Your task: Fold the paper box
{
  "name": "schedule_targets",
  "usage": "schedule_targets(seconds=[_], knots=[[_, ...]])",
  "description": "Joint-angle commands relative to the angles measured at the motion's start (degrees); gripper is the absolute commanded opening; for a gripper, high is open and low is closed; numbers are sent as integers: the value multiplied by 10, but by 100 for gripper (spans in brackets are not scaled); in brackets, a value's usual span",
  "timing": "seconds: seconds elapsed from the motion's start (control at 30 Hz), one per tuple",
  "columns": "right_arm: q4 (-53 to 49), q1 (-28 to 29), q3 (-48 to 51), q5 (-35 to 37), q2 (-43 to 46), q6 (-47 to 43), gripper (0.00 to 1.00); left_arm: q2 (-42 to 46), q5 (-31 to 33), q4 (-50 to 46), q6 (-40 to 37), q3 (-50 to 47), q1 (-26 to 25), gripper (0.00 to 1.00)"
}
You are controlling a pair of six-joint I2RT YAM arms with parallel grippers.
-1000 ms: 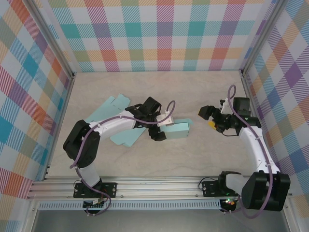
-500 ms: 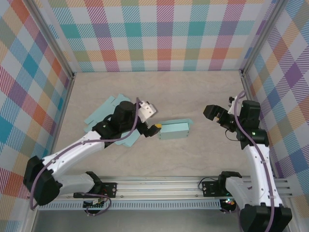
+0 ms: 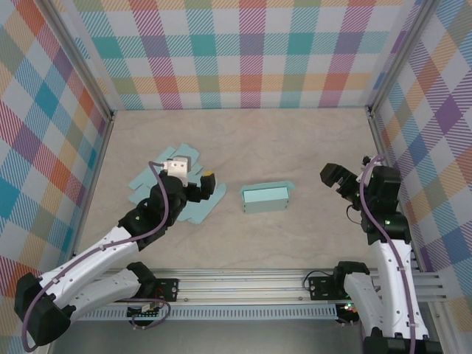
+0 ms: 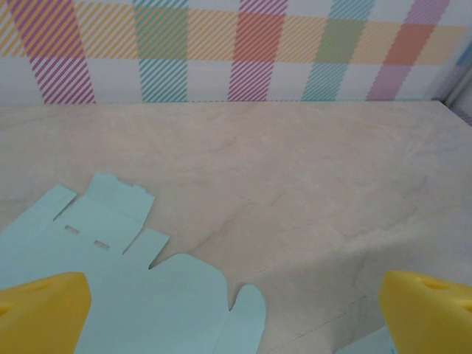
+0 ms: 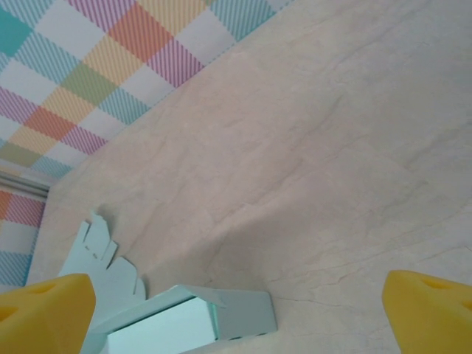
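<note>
Left gripper [image 3: 200,182] spread wide and empty, hovering over flat blue sheets [image 4: 110,221]; right gripper [image 3: 338,179] equally wide, empty; the folded box [image 3: 265,197] sits between them, untouched

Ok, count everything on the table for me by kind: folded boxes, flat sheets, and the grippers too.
Folded paper box: 1
Flat paper sheets: 2, as far as they can be told apart
Grippers: 2, left gripper and right gripper, both open
Total: 5

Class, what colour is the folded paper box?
The paper box is pale teal, clearest in the top external view.
</note>
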State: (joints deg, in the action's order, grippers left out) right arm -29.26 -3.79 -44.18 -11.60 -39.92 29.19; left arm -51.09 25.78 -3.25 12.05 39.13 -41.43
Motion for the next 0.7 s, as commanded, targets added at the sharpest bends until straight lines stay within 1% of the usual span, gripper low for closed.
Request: schedule_targets(seconds=[0.0,0.07,0.17,0.23,0.4,0.5,0.57,0.67], knots=[[0,-1,-6,4,2,-44,100,-5,13,-22,103,-3,6,100],[-8,-1,-7,-26,-6,-74,100,-14,-7,-23,133,-14,6,100],[-18,1,-6,-66,-19,-93,90,-26,-49,5,150,-35,4,100],[-25,4,-5,-74,-30,-100,81,-38,-80,32,156,-50,1,99],[-30,28,-2,-82,-56,-116,68,-85,-131,81,147,-60,-17,83],[-29,57,-1,-68,-70,-122,62,-120,-143,106,139,-56,-37,74],[-33,85,-3,-39,-82,-127,60,-145,-145,112,125,-45,-50,66],[-38,135,-9,22,-105,-136,58,-176,-143,111,99,-18,-68,61]])
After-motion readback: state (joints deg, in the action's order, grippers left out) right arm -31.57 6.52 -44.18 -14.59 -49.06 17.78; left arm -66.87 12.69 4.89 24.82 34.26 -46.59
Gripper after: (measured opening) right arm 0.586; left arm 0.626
